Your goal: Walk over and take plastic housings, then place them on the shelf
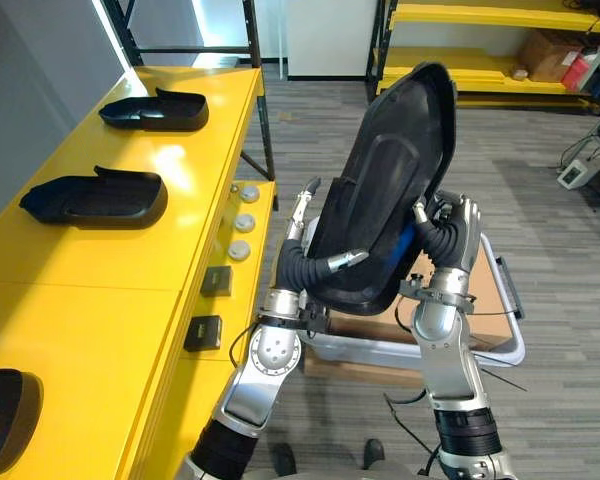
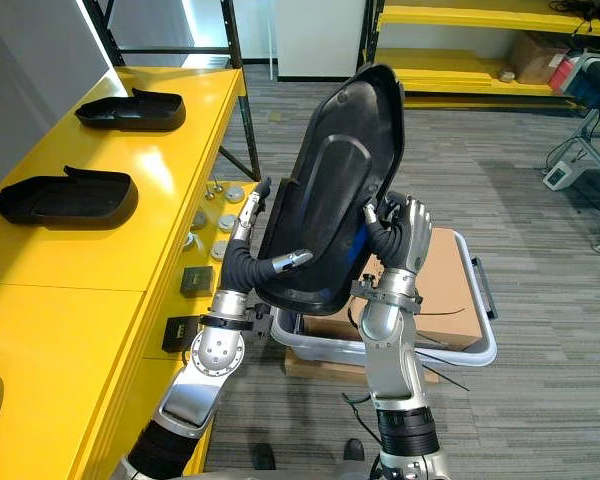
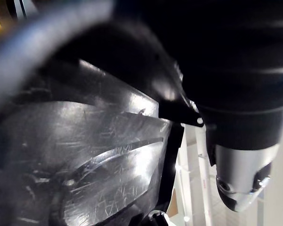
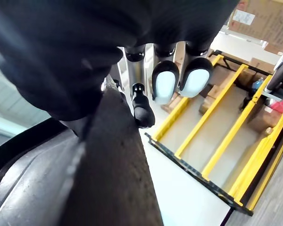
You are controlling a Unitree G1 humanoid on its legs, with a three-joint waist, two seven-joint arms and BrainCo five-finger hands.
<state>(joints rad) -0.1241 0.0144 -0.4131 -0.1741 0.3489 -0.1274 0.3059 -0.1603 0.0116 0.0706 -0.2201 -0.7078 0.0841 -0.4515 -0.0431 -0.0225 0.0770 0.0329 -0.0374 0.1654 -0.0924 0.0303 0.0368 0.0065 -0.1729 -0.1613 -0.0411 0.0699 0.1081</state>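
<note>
- The housing (image 1: 385, 190) stands upright in the air, just to the right of the shelf (image 1: 130, 290) and above a bin (image 1: 380, 352)
- The left hand (image 1: 302, 262) is open at its left edge, thumb across the face; the right hand (image 1: 455, 235) curls round the opposite rim
- It looks like a stiff, light, glossy shell, probably slippery; the rims seem the soundest hold, one hand on each side

The black plastic housing (image 3: 85, 155) lies very close to the camera. Its glossy surface is scuffed with fine scratches and crossed by a raised, curving rib. The left hand (image 3: 240, 181) shows beside it as a bulky dark ribbed cover and one silver, dark-tipped finger reaching past the housing's edge. Whether that finger touches the housing cannot be told. Between them is a pale strip (image 3: 194, 193) with thin white bars, too blurred to identify.
</note>
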